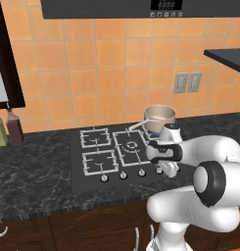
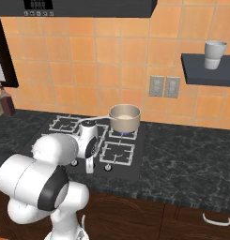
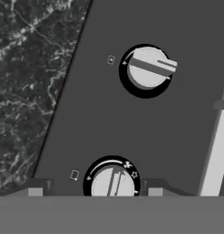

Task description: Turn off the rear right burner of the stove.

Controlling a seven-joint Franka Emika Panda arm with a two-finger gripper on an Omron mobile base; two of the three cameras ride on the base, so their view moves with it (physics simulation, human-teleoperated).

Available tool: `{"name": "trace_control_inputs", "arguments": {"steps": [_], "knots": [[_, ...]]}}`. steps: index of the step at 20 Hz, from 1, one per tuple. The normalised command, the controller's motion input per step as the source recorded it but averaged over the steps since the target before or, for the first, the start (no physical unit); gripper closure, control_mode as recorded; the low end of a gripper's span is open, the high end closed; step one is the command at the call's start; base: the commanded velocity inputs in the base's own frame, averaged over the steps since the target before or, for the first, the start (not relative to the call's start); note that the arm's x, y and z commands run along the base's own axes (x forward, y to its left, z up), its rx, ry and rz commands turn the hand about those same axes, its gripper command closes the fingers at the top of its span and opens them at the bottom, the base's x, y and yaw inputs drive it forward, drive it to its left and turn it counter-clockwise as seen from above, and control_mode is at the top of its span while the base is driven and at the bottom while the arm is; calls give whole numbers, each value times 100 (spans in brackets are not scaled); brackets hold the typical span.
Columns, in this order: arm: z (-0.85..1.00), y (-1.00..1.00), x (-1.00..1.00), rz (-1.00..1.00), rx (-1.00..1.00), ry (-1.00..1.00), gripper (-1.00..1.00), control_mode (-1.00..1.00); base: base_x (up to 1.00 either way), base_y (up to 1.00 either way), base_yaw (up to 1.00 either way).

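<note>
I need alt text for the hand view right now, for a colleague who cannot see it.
Two small round silver knobs sit on the flat black glass cooktop: the near knob lies between the gripper fingertips, the far knob sits beyond it. Dark speckled stone counter borders one side.

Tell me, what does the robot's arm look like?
The arm is glossy white and rounded, with dark bands at its joints. Its end effector ends in two small light grey finger tips. No cables or markings show.

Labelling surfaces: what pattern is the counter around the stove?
Dark, near-black marble with pale grey veining on the counter beside the stove; clearest in the hand view.
</note>
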Motion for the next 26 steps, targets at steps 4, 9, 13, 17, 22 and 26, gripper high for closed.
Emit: {"name": "trace_control_inputs", "arguments": {"steps": [4, 9, 13, 17, 22, 26], "knots": [[-5, 0, 31, 0, 0, 0, -100, -100, 0, 0, 0], [-7, 0, 4, 0, 0, 0, -100, -100, 0, 0, 0], [0, 0, 0, 0, 0, 0, -100, -100, 0, 0, 0], [-7, 0, -29, 0, 0, 0, 100, -100, 0, 0, 0], [0, 0, 0, 0, 0, 0, 100, -100, 0, 0, 0], [0, 0, 3, -1, 0, 0, 100, -100, 0, 0, 0]]}}
